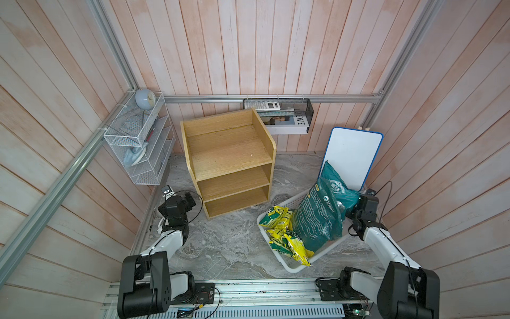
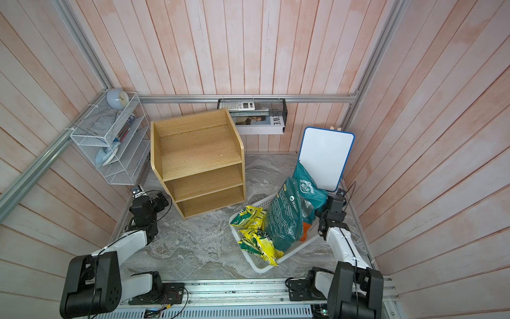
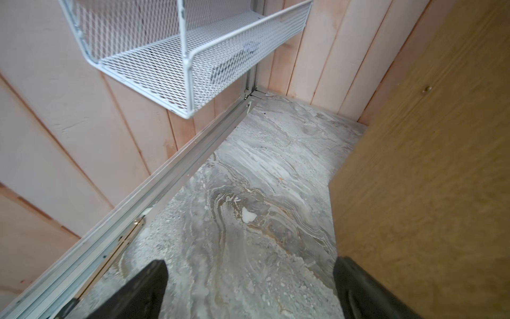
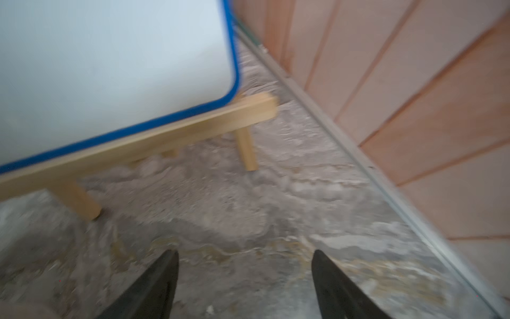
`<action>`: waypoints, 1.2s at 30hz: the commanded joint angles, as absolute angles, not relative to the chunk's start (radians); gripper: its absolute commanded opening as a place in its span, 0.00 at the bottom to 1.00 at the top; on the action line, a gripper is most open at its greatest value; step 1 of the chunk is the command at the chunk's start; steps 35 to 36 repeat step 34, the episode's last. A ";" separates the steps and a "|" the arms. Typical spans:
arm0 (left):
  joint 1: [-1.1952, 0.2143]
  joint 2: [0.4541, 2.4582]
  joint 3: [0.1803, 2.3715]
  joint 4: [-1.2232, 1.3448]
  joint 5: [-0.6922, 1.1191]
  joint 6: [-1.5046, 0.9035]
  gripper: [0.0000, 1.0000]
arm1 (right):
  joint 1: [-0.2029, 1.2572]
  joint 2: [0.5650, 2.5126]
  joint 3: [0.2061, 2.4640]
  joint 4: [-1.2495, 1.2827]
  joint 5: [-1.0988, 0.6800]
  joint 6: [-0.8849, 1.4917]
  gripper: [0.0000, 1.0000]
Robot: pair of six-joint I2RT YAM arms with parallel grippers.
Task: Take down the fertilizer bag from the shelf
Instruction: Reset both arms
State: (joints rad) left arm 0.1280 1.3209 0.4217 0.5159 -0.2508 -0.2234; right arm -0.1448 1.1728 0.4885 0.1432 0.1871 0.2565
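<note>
Over in the white plastic basket [image 1: 294,268] on the right is where the big dark-green plastic fertilizer bag [image 1: 317,218] sits. It stands roughly upright on its short end, leaning a bit, with crinkly yellow-and-green packets [image 1: 278,221] just beside it. The small light-wood three-tier shelf [image 1: 229,149] has nothing on any tier in both top views, so I'd call the take-down basically done.

The right gripper [image 4: 245,254] is the near one, just beside the bag's far-right side and close to the blue-rimmed white board [image 4: 110,69]. Its black fingers [image 4: 154,287] are spread wide with only grey marbled tabletop [image 4: 248,207] between them, nothing held. The bag is off to that gripper's left and doesn't show in its wrist view, so the fingers point away from it.

The left gripper [image 3: 251,261] is well apart, by the shelf's side panel, also spread wide and empty. If anything's left, my guess is it's backing the right arm clear without tipping that tall bag.
</note>
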 commanded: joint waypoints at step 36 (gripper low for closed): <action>-0.028 1.559 0.367 0.936 -0.249 -0.055 1.00 | 0.051 1.563 0.373 0.933 0.217 0.040 0.98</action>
